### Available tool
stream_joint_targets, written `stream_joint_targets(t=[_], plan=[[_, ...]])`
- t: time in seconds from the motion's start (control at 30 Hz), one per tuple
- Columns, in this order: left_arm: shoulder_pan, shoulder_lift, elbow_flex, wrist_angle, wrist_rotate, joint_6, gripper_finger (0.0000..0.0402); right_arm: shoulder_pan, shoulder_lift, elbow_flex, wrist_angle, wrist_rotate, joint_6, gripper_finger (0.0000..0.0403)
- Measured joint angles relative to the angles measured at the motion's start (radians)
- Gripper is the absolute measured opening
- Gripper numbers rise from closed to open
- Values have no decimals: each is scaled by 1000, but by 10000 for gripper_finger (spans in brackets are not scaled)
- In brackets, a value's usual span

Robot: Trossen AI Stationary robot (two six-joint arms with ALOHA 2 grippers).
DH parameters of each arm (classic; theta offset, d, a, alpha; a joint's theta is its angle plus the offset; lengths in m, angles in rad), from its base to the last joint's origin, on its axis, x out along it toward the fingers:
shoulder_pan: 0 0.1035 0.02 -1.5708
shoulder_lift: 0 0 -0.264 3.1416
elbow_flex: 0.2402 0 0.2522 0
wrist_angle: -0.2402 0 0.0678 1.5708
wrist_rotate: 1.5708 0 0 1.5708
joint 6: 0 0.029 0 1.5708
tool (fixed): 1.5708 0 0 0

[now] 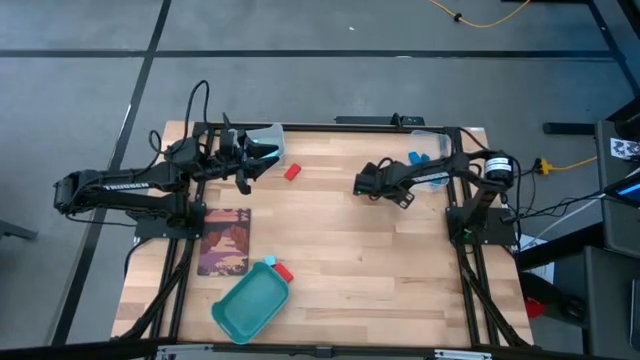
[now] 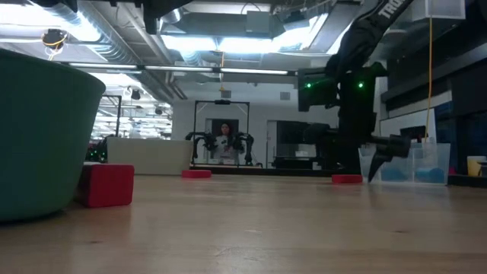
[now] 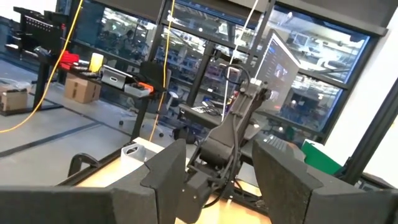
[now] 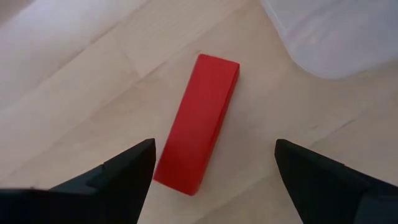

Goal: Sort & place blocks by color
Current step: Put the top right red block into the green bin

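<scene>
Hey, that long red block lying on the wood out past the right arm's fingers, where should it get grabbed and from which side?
Grip the red block across its narrow width, near mid-length, coming straight down from above. It lies flat on the table, long and slim, so its two long sides give parallel faces. The right gripper is open, probably wide enough, but should likely turn to square up first.

A pale wooden table top [image 1: 340, 250] with light plank grain carries a bright red oblong block [image 4: 198, 123]. A teal plastic tray [image 1: 250, 303] sits near the front edge, and beside it lie a small red block [image 1: 283, 272] and a light cyan block [image 1: 268, 262]. A flat card or book with a dark maroon and brown picture pattern [image 1: 224, 240] lies nearby. The clear plastic bin [image 1: 432, 160] holds what look like blue blocks [image 1: 417, 158]. Both arms are black.
</scene>
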Motion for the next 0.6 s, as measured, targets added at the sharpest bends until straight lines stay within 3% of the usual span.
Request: stream_joint_targets(t=[0.4,0.5,0.6], plan=[[0,0,0,0,2,-2,179,-21,72,6,0,8,-4,323],[0,0,1,0,3,-2,179,-21,73,6,-17,3,-2,287],[0,0,1,0,3,-3,179,-22,75,3,-31,-8,-3,223]])
